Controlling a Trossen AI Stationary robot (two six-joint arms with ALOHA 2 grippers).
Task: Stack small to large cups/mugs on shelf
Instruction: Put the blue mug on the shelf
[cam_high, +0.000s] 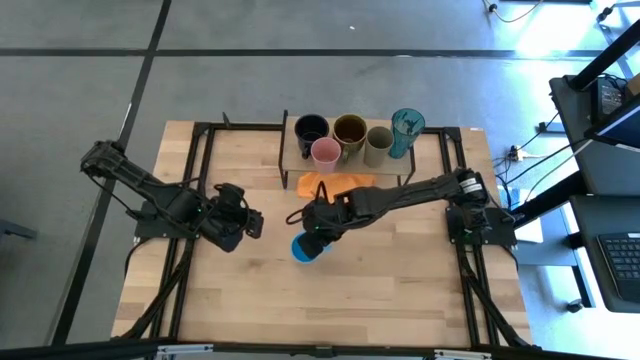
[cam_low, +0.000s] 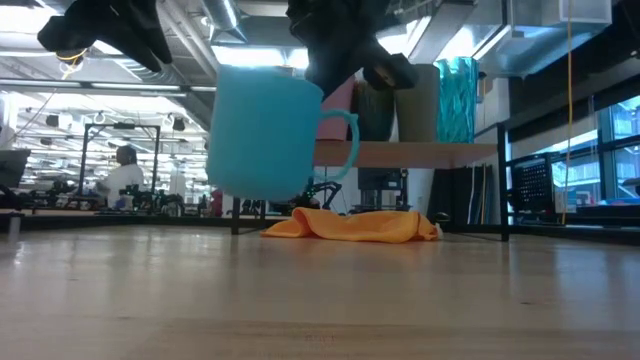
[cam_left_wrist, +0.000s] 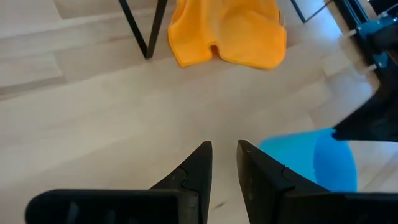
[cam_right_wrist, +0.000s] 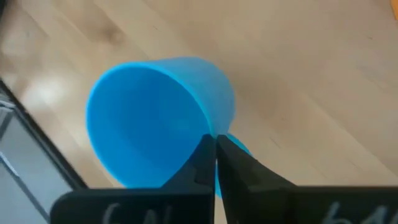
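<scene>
I have the right claw (cam_right_wrist: 216, 146) pinched tight on the rim of the light blue mug (cam_high: 305, 247), one finger inside and one outside the wall. From the low camera the mug (cam_low: 265, 130) hangs clear of the tabletop (cam_high: 400, 290), roughly upright, its handle pointing to the right. From above, it sits out in the middle of the table, in front of the orange cloth (cam_high: 335, 183) and well short of the shelf.

My left claw (cam_left_wrist: 224, 155) hovers just beside the mug on the left side of the table. Its fingers stand a narrow gap apart with nothing between them; the blue mug shows just past its tips.

On the shelf at the back of the table I see the black mug (cam_high: 311, 129), the pink cup (cam_high: 326, 152) just in front of it, the mustard-brown mug (cam_high: 349, 130), the olive-grey cup (cam_high: 378, 142) and the teal tumbler (cam_high: 407, 127) at the right end, all standing close together. The orange cloth lies crumpled on the table right in front of the shelf.
</scene>
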